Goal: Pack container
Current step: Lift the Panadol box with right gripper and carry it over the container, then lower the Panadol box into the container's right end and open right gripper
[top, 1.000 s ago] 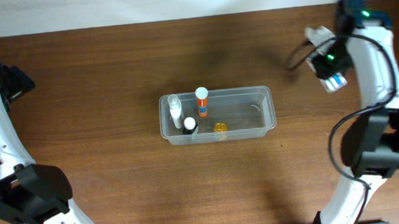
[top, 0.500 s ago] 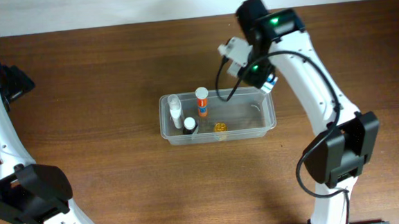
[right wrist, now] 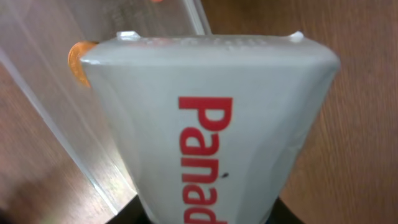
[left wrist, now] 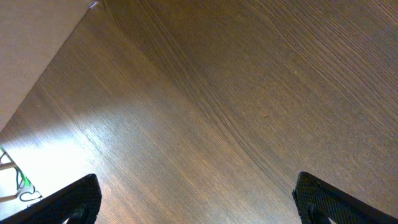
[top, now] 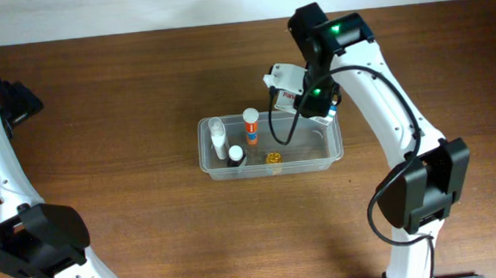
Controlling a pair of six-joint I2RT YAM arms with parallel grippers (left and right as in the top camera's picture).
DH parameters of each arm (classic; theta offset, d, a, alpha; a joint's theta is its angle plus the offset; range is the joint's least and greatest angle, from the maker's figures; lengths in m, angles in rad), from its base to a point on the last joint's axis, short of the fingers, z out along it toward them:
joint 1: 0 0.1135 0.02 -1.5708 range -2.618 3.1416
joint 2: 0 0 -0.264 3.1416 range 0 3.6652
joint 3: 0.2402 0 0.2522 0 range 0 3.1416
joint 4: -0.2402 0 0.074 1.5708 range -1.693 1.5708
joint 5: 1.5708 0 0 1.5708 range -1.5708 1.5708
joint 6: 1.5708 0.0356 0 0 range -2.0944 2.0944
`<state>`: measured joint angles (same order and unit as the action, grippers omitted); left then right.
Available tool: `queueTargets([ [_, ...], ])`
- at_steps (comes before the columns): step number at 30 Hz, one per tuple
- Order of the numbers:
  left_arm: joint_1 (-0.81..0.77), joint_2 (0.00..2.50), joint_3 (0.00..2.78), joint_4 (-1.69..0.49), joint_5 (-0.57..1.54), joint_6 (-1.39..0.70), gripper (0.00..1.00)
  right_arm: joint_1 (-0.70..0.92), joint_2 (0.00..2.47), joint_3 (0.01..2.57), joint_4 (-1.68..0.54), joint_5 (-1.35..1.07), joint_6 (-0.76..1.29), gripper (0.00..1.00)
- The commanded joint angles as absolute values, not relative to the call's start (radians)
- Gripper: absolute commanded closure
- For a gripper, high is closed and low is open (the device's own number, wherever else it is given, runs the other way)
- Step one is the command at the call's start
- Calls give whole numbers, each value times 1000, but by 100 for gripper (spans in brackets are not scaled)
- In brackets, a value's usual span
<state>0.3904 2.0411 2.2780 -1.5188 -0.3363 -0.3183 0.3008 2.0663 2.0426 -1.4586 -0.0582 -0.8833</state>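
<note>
The container (top: 327, 156) is a clear plastic tub at the table's middle; its wall also shows in the right wrist view (right wrist: 74, 124). Inside it stand a white bottle (top: 217, 134), a white-capped small bottle (top: 236, 153), an orange-labelled tube (top: 251, 127) and a small yellow item (top: 273, 159). My right gripper (top: 301, 91) is shut on a white box with red "Panad" lettering (right wrist: 217, 124), (top: 282, 76), held above the tub's back rim. My left gripper (left wrist: 199, 205) is open and empty over bare table at the far left.
The wooden table (top: 141, 76) spreads around the tub. The table's back edge and a pale wall (top: 136, 8) run along the top. A black cable (top: 280, 120) hangs from the right arm over the tub.
My right arm swung from the far right to the tub's back rim carrying the white box, then shifted slightly left. The left arm has not moved.
</note>
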Motion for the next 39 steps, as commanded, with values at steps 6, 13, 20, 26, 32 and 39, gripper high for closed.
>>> queueTargets([
  [6,396,2046,2294,-1520,-332,-321,1,289,2069,1952,-1462,-104,-979,68],
  [13,396,2046,2294,-1520,-332,-321,1,289,2069,1911,-1441,-105,-1002,67],
  [20,396,2046,2294,-1520,-332,-321,1,300,2070,1844,-1358,-105,-1047,67],
  [26,396,2046,2294,-1520,-332,-321,1,308,2072,1832,-1341,-101,-1069,66],
  [32,396,2046,2294,-1520,-332,-321,1,308,2072,1832,-1331,-102,-1069,55],
  [39,396,2046,2294,-1520,-332,-321,1,308,2073,1832,-1331,-102,-1068,50],
])
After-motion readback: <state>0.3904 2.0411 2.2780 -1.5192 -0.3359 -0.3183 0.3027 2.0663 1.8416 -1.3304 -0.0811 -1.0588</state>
